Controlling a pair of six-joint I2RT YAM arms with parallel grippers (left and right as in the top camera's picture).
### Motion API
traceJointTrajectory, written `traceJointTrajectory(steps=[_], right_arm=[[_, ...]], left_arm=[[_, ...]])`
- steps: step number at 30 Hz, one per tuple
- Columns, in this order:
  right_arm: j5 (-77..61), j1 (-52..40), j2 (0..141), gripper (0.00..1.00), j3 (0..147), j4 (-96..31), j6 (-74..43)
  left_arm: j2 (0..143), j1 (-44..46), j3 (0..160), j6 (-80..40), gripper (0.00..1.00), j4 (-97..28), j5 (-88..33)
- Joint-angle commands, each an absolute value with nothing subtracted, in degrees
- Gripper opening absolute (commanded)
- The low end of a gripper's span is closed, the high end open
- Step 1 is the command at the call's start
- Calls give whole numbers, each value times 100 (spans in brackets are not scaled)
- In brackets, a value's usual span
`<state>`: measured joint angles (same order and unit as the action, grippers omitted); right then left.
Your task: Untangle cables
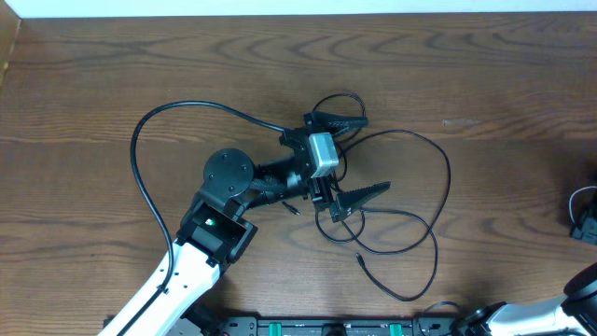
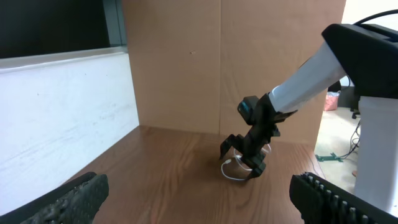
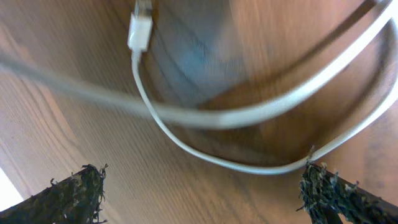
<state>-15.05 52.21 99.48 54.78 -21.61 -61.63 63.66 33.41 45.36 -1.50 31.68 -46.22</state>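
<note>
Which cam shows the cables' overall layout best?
Overhead: the cables lie in full loops under and around the open left gripper. Left wrist shows only a small pale loop beneath the right gripper, far off. Right wrist is close up: a few pale, partly blurred strands and one plug.
</note>
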Motion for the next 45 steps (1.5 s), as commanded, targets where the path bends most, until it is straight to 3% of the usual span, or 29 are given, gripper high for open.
traceJointTrajectory(steps=[1, 12, 19, 25, 28, 29, 30, 45], right_arm=[[-2416, 5269, 10110, 99, 5542, -2147, -6486], [-4213, 5262, 10116, 99, 5542, -2176, -6434], [-4224, 5087, 10116, 99, 5542, -2257, -4919], [-3205, 4757, 10116, 99, 5542, -2257, -3454], [-2676, 4486, 10116, 89, 5542, -2257, -3105], [-2464, 4381, 10116, 90, 5542, -2257, -3033], [-2206, 4276, 10116, 99, 5542, -2259, -2982], [1621, 3680, 10116, 99, 5542, -2709, -2974]], left_arm=[[6366, 3312, 4619, -158, 98, 3192, -4674], [6366, 3310, 4619, -158, 98, 3192, -4674], [6366, 3310, 4619, -158, 98, 3194, -4672], [6366, 3312, 4619, -158, 98, 3190, -4672], [6366, 3310, 4619, -158, 98, 3190, -4670], [6366, 3310, 4619, -158, 98, 3190, -4670], [6366, 3310, 4619, -156, 98, 3190, -4670], [6438, 3310, 4619, -156, 98, 3173, -4644]])
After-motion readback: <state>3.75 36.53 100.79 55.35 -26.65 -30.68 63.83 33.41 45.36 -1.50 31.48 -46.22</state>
